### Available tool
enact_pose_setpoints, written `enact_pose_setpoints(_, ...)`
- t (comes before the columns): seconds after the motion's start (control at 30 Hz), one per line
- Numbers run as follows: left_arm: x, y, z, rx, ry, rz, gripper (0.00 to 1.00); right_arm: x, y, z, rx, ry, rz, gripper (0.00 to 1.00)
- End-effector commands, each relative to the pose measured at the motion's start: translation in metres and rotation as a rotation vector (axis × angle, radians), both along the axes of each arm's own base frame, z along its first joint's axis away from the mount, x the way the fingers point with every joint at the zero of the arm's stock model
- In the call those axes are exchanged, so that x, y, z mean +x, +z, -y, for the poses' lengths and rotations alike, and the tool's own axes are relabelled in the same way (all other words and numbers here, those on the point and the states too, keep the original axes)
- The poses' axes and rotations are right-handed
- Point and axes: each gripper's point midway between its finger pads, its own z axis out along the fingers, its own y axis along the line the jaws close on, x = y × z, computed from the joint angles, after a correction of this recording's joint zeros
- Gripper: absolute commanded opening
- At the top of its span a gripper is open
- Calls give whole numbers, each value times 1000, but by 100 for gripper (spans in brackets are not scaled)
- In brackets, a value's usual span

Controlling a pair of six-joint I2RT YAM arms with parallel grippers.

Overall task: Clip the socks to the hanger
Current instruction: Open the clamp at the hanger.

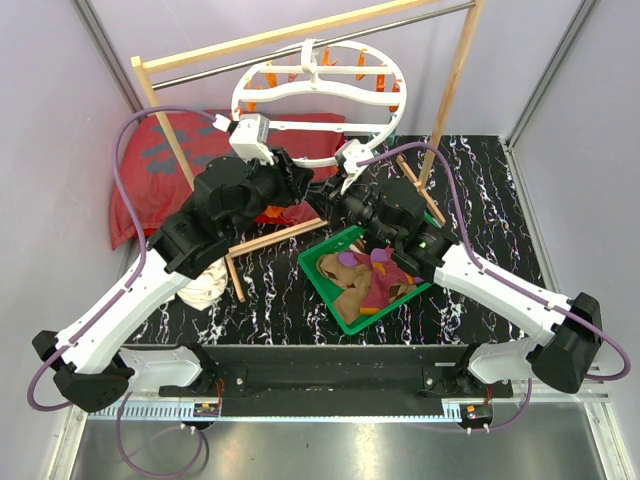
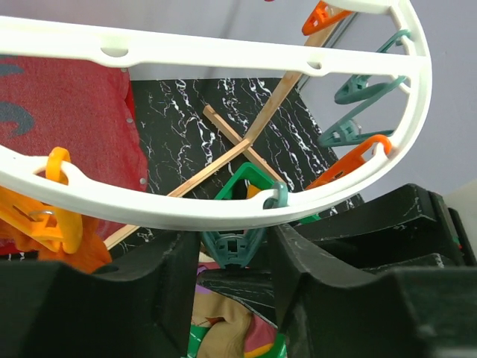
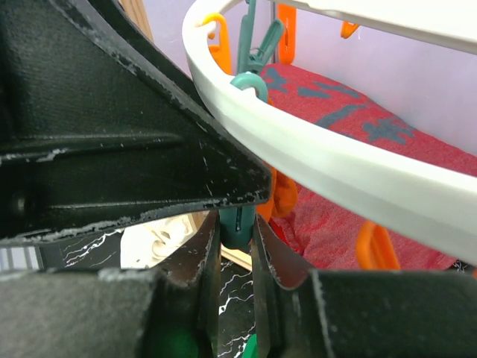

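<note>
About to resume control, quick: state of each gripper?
Left gripper: flanks a teal clip; grip cannot be told.
Right gripper: shut on a teal clip.

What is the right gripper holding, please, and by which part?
The right gripper pinches a teal clip hanging from the white hanger ring, around its lower end.

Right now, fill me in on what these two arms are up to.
The right gripper, up at the white ring hanger's near rim, is pinched on a teal clip hanging under it. Beside it, the left gripper straddles a teal clip, possibly the same one; its grip is unclear. Socks lie in the green bin.
</note>
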Motion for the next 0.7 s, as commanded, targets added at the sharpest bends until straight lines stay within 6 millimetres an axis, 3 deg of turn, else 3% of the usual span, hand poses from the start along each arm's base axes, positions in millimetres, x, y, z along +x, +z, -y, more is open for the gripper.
enact_pose_setpoints(0.0, 6, 32, -5, -81, 53, 79, 36, -1, 9, -2, 2, -12, 17, 0)
enact_pose_setpoints(0.1, 6, 32, -5, -84, 53, 82, 24, 0, 4, 0, -5, -24, 4, 4)
enact_pose_setpoints(0.13, 7, 29, -4, -78, 53, 79, 22, 0, 2, 1, -6, -29, -3, 11)
enact_pose_setpoints(0.2, 7, 27, -4, -79, 53, 80, 14, 1, 0, 6, -2, -54, -28, 16)
enact_pose_setpoints(0.33, 9, 22, -3, -68, 52, 83, 2, 0, -15, 17, -8, -97, -90, 36)
enact_pose_setpoints(0.37, 10, 21, -2, -65, 52, 83, 0, -2, -22, 20, -19, -107, -120, 45)
enact_pose_setpoints(0.47, 12, 15, -2, -44, 54, 88, 0, -6, -43, 31, -41, -138, -196, 60)
enact_pose_setpoints(0.5, 12, 13, -2, -38, 55, 89, 0, -10, -44, 37, -38, -147, -211, 63)
enact_pose_setpoints(0.57, 13, 8, -2, -15, 53, 98, 0, -14, -70, 49, -72, -193, -296, 68)
enact_pose_setpoints(0.6, 13, 6, -2, -5, 51, 107, 0, -18, -70, 57, -62, -210, -315, 74)
enact_pose_setpoints(0.67, 15, 6, -2, 10, 52, 136, 0, -23, -96, 72, -85, -268, -407, 78)
